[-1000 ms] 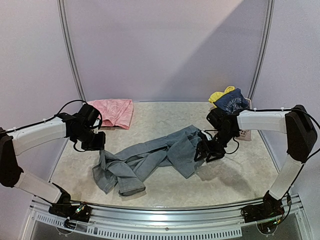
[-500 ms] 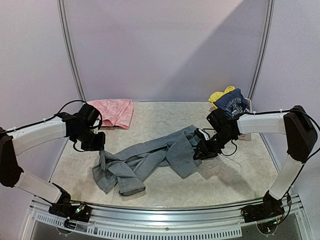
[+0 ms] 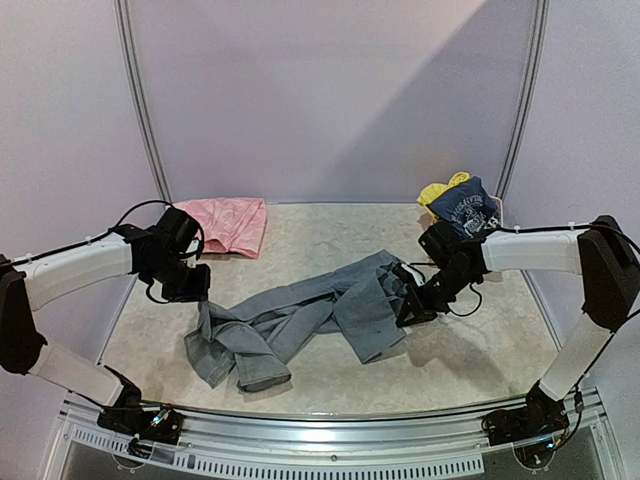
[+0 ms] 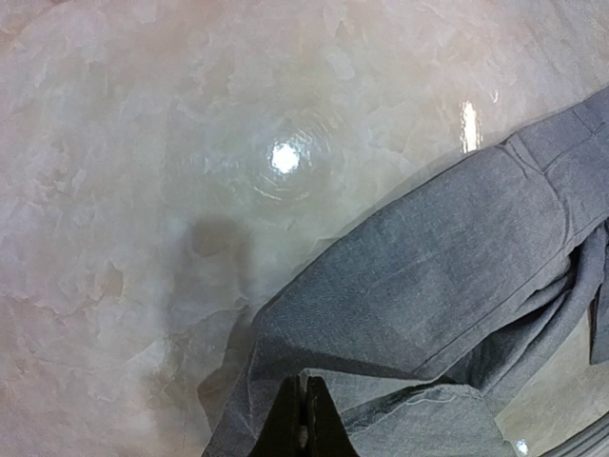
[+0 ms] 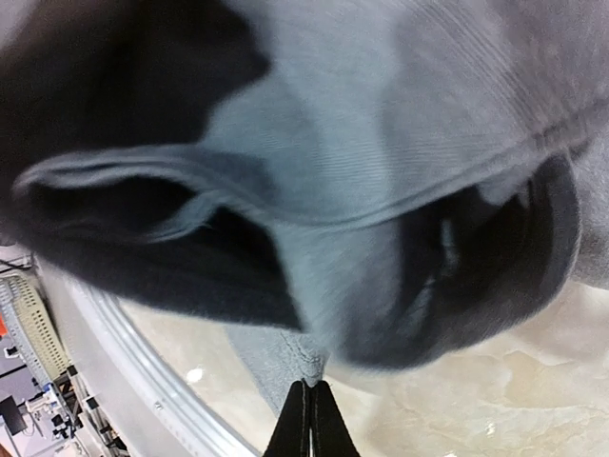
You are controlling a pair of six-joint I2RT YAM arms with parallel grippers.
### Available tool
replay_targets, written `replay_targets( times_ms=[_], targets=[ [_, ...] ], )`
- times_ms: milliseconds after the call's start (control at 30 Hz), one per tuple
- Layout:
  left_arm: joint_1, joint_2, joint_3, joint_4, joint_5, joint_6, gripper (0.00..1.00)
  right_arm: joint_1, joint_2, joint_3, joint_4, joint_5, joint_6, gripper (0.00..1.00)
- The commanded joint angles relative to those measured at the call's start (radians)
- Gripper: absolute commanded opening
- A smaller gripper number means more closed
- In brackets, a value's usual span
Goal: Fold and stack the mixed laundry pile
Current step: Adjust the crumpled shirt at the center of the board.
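At 2 o'clock: navy top (image 3: 463, 208) and yellow piece (image 3: 440, 190), heaped. Your right gripper (image 3: 408, 312) pinches the grey shirt (image 3: 300, 320); left gripper (image 3: 190, 288) closed on it too.

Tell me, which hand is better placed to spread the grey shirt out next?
Probably right. The right hand is shut on the grey shirt at its right edge, ready to pull. The left hand is shut on the other end and can hold it still.

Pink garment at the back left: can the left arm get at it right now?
Probably yes. The pink garment lies just behind the left gripper, with nothing standing between them. But that gripper looks shut on a corner of the grey garment, so it would have to let go first.
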Motion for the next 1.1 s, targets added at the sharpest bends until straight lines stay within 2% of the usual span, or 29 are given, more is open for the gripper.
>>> replay_targets(
  times_ms=[0, 200, 467, 733, 1067],
  targets=[
    [0.012, -0.025, 0.026, -0.019, -0.006, 0.003, 0.0, 0.001, -0.06, 0.006, 0.024, -0.063, 0.026, 0.0],
    [0.01, -0.085, 0.025, -0.021, 0.005, 0.0, 0.0, 0.002, -0.131, 0.112, -0.031, -0.164, 0.06, 0.0],
    [0.01, -0.224, 0.061, -0.032, 0.014, 0.015, 0.0, -0.01, -0.238, 0.424, -0.135, -0.237, 0.12, 0.0],
    [0.01, -0.308, 0.167, -0.035, 0.034, 0.055, 0.0, -0.055, -0.255, 0.758, -0.08, -0.264, 0.248, 0.0],
    [0.009, -0.31, 0.365, -0.044, 0.095, 0.099, 0.0, -0.133, -0.265, 1.073, 0.0, -0.284, 0.333, 0.0]
  ],
)
